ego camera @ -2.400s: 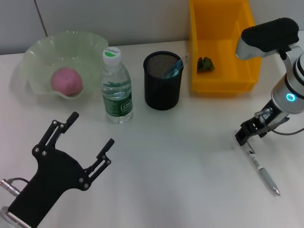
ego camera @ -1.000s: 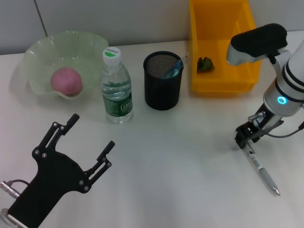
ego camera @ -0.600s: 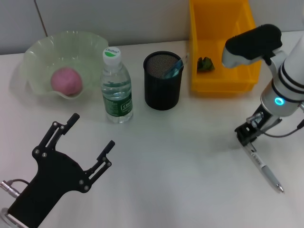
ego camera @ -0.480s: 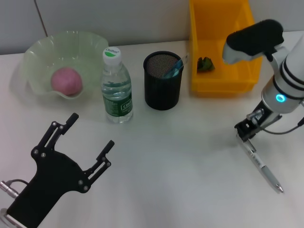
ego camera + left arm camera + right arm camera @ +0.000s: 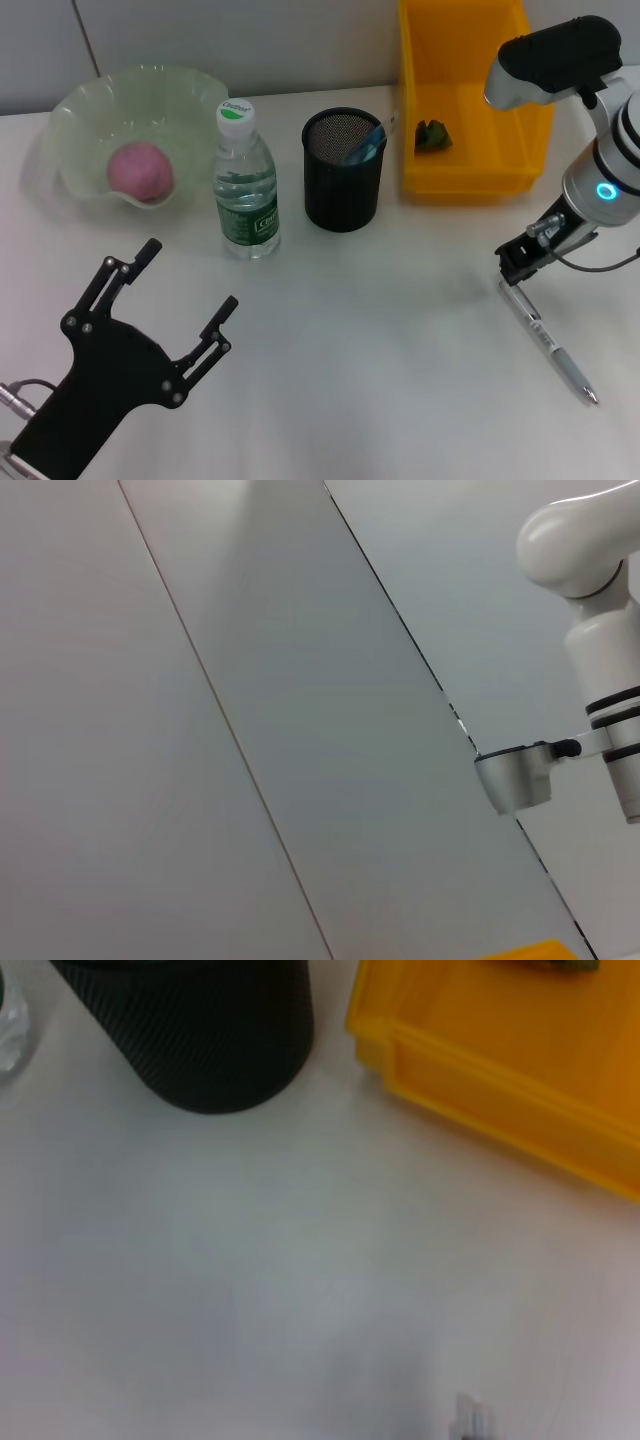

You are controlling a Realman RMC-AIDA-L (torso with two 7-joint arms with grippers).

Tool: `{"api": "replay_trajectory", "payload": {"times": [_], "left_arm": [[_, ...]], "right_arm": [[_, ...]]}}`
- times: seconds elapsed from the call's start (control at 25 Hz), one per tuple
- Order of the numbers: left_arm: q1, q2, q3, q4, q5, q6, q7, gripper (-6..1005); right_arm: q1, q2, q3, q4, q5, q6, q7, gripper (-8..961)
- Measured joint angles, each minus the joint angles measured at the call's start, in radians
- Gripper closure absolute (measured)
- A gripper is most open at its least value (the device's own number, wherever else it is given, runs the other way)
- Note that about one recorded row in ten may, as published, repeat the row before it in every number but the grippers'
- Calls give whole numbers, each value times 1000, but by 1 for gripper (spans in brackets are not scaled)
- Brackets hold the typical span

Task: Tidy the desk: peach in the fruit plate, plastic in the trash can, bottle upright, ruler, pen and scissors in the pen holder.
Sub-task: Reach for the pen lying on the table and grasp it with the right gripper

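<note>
A pink peach (image 5: 140, 170) lies in the pale green fruit plate (image 5: 95, 95) at the back left. The clear bottle (image 5: 245, 185) stands upright beside it. In the black mesh pen holder (image 5: 343, 185) a blue item (image 5: 365, 147) sticks up; I cannot tell whether it is the ruler or the scissors. Green plastic (image 5: 432, 135) sits in the yellow trash can (image 5: 470, 175). On the right, the silver pen (image 5: 548, 342) slants across the table, and my right gripper (image 5: 520, 265) is shut just above its upper end. Near the front left, my left gripper (image 5: 190, 273) hangs open.
The right wrist view shows the pen holder's base (image 5: 200, 1040), the yellow bin's wall (image 5: 500, 1080) and bare white table between them. Only a grey wall, part of the right arm (image 5: 585, 650) and an edge of the yellow bin appear in the left wrist view.
My right gripper has shifted slightly up and right, and the pen has moved a little. The left arm has barely moved.
</note>
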Motion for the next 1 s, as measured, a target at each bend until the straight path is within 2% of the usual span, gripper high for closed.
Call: {"api": "replay_trajectory", "payload": {"times": [0.4, 0.6, 1.0], "left_arm": [[-2, -2, 3, -2, 0, 0, 0, 216], [-5, -2, 3, -1, 0, 0, 0, 216], [-7, -2, 4, -2, 0, 0, 0, 216]], "right_arm": [[6, 1, -1, 25, -53, -16, -1, 776], [7, 1, -8, 40, -53, 0, -1, 605], [26, 0, -11, 104, -51, 32, -1, 611]]}}
